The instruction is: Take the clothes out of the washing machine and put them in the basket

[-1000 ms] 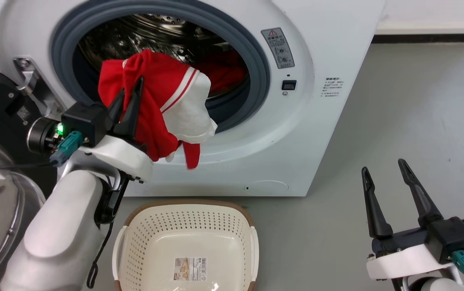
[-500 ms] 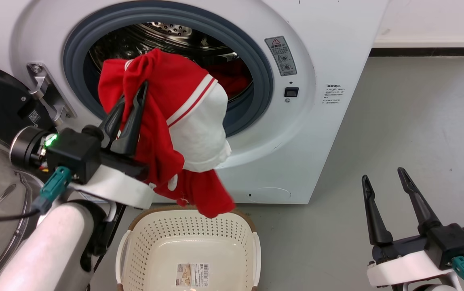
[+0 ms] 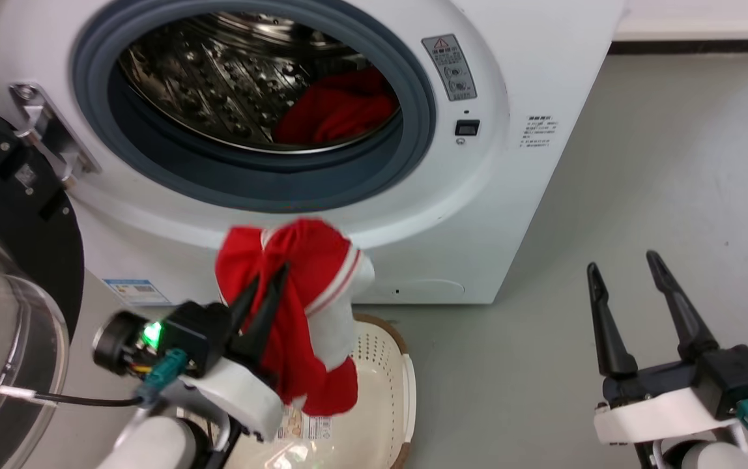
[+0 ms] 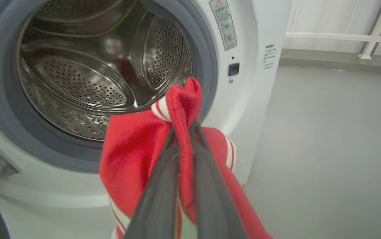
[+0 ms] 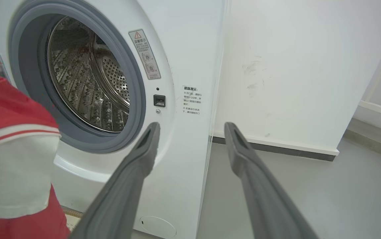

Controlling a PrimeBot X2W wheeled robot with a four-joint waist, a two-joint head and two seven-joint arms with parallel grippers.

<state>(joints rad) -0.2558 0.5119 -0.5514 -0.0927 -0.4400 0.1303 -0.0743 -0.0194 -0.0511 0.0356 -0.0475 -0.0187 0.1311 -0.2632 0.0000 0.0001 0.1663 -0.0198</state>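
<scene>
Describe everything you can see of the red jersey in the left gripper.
The jersey is soft red cloth with white stripe trim and a white panel. It hangs bunched, pinched by the shut fingers of the left gripper, its lower folds drooping over the basket. Whether it touches the basket is unclear.

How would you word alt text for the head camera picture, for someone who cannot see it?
The left pincer, shut on a red jersey with white trim, holds it over a cream basket in front of an open white washing machine. Another red cloth lies inside it; the right pincer is open and empty.
</scene>
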